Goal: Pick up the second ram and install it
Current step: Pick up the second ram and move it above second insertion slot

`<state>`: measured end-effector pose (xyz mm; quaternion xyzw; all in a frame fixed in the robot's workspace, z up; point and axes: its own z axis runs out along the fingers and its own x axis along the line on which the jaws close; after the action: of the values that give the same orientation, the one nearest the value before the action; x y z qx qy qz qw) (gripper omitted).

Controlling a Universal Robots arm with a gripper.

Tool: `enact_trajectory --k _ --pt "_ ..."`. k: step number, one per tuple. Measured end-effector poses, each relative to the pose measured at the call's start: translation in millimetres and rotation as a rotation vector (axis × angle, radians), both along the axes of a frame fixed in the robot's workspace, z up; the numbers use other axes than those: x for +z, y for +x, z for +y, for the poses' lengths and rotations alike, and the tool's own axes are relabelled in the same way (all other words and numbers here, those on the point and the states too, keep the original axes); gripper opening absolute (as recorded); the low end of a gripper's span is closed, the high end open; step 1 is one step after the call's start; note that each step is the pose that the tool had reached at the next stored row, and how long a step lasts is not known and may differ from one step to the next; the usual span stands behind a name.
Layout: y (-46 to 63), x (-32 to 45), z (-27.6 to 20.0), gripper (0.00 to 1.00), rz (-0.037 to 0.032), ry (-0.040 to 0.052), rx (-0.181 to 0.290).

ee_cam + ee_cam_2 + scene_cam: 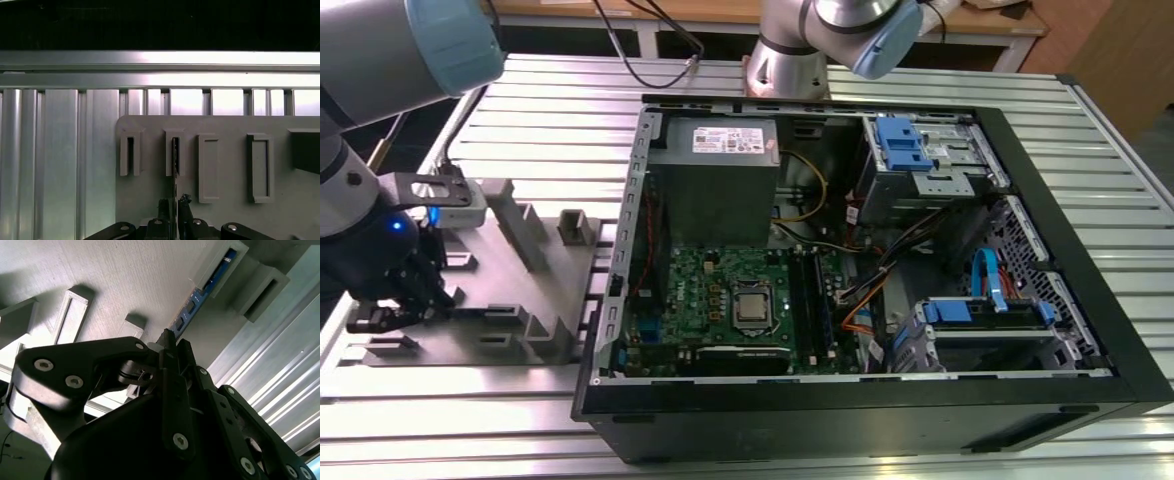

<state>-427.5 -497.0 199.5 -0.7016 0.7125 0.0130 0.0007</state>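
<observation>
Looks like the gripper [174, 202] is clamped almost closed on the second ram [175, 155], stood on edge in the gray holder [230, 125] at the exterior view's left, presumably for easy pinching.

Black gripper [169, 342], blue second ram [197, 299], grey holder tray [520, 265], green motherboard [707, 295], black case [854, 415], silver ribbed table [547, 100]

Ram [175, 155] stands edge-on in a slot of the grey holder [225, 125] — pincer [173, 210] clamped on its free end — with ribbed metal worktop [60, 165] beneath.
</observation>
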Motion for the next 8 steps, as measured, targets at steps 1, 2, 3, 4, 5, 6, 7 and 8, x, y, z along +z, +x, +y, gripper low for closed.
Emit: enact_trajectory --k 1,2,3,4,5,6,7,8 --pt "0.6 0.1 -0.1 0.18 0.0001 -0.0001 0.0" --pt "1.1 0.1 -0.1 0.18 0.0003 -0.0001 0.0" --pt "1.6 0.0 0.0 0.18 0.0001 -0.0001 0.0" --pt "1.8 0.0 -0.1 0.18 0.0 0.0 0.0" --pt "1.9 0.0 -0.1 0.18 0.0001 0.0 0.0" --pt "2.0 0.1 0.0 0.18 0.0003 -0.0001 0.0" --pt "2.0 0.1 0.1 0.18 0.0003 -0.0001 0.0" --pt "2.0 0.3 0.1 0.18 0.0003 -0.0001 0.0"
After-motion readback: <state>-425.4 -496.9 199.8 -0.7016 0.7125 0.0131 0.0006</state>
